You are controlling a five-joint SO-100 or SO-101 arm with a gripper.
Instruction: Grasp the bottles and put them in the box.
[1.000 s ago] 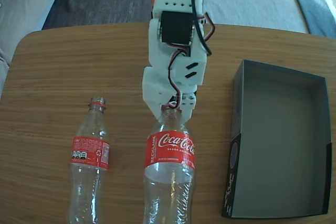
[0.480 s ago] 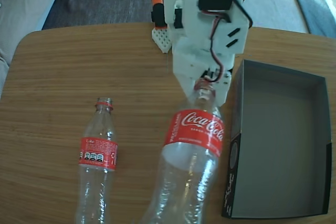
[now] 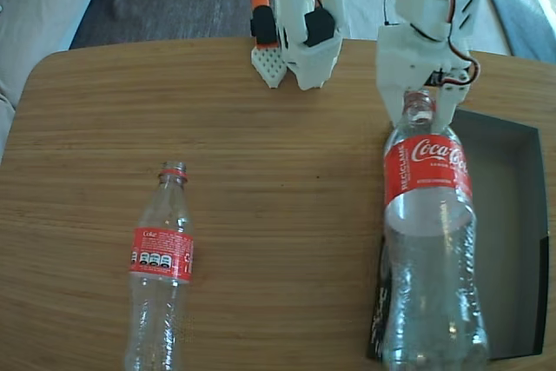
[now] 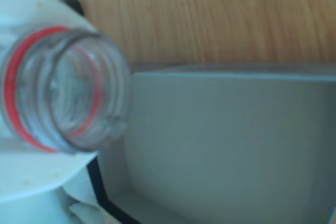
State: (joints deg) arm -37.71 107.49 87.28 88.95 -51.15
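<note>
In the fixed view my gripper (image 3: 420,103) is shut on the neck of a clear Coca-Cola bottle (image 3: 433,249) with a red label. That bottle hangs in the air over the left wall of the box (image 3: 521,215), a shallow black tray with a grey inside. A second bottle (image 3: 160,267) lies on the wooden table at the lower left, mouth pointing away. The wrist view shows the held bottle's open mouth and red neck ring (image 4: 63,90) at the left, against a white finger (image 4: 37,177), with the box's grey floor (image 4: 226,140) below it.
The arm's white base with an orange part (image 3: 269,32) stands at the table's far edge. Sofa cushions lie beyond the table. Bare wooden tabletop (image 3: 261,171) spreads between the lying bottle and the box.
The gripper has carried the held bottle to the right, from the table's middle to above the box's left wall. The bottle on the table has rolled slightly to the right.
</note>
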